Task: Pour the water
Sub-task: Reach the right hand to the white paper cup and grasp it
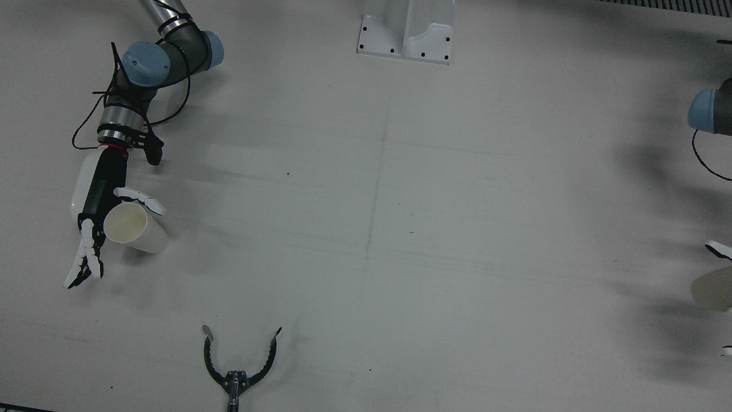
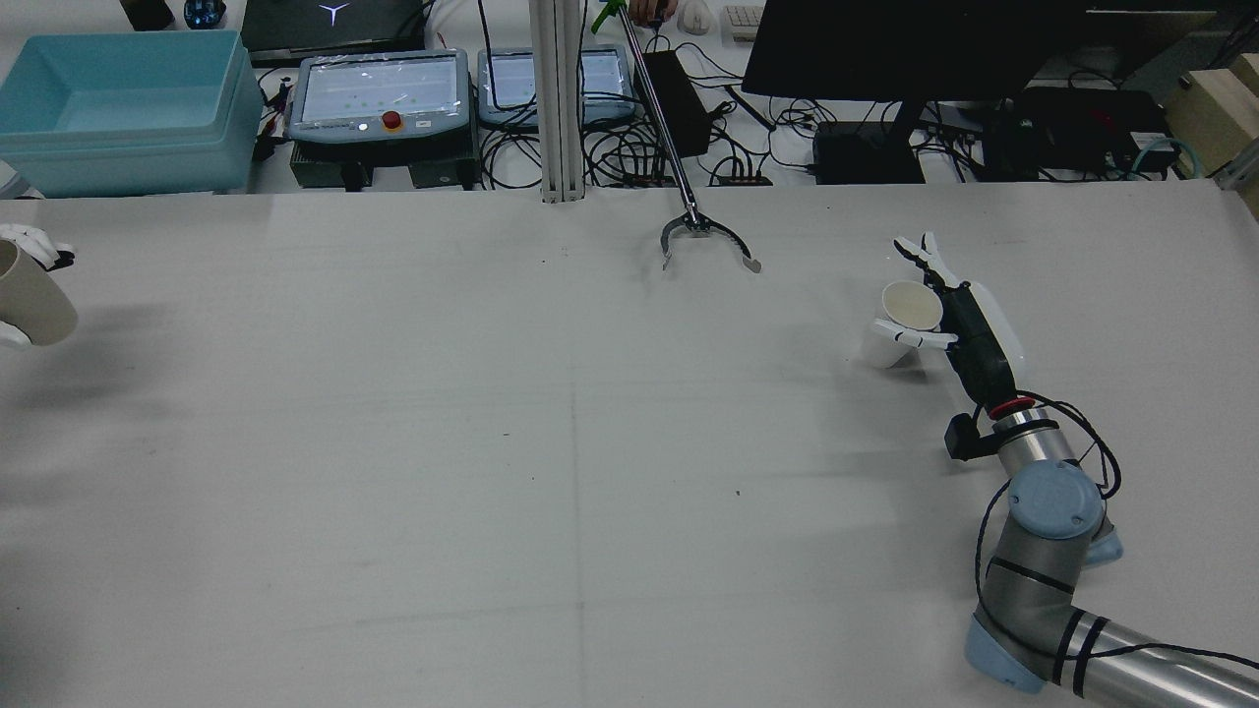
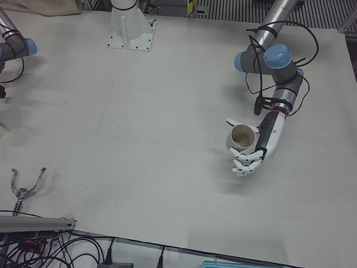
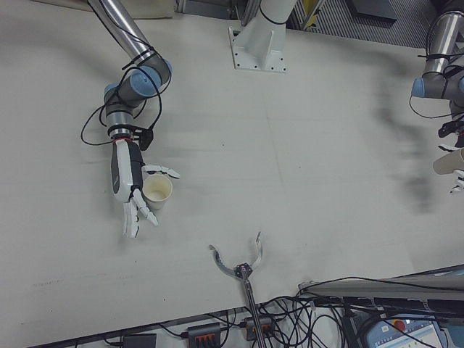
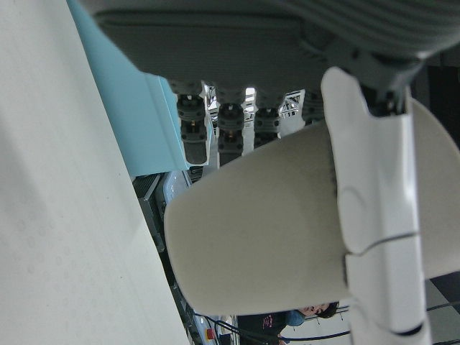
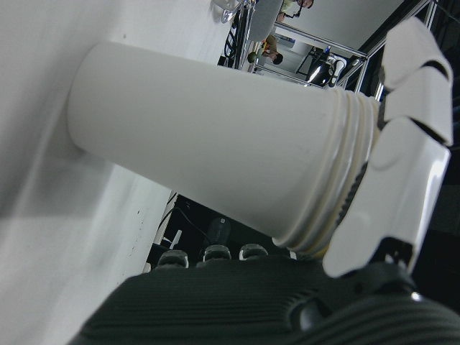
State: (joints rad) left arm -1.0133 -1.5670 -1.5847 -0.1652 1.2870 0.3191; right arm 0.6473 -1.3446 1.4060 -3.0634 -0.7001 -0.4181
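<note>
A white paper cup (image 1: 136, 229) stands on the table at my right side. My right hand (image 1: 100, 194) is open beside it: the thumb rests near the rim and the fingers (image 1: 86, 260) stretch straight past the other side. In the right hand view the cup (image 6: 215, 144) has its base on the table. My left hand (image 3: 262, 142) is shut on a beige cup (image 3: 241, 138) and holds it above the table at the far left side. This cup (image 2: 34, 295) is cut by the rear view's edge. The thumb (image 5: 374, 187) lies across the cup (image 5: 251, 230).
A long-handled grabber tool (image 2: 703, 236) is held by a person with its claws open at the table's far middle edge. A white pedestal base (image 1: 406, 31) is bolted at the robot's side. Beyond the table stand a blue bin (image 2: 118, 98), control pendants and cables.
</note>
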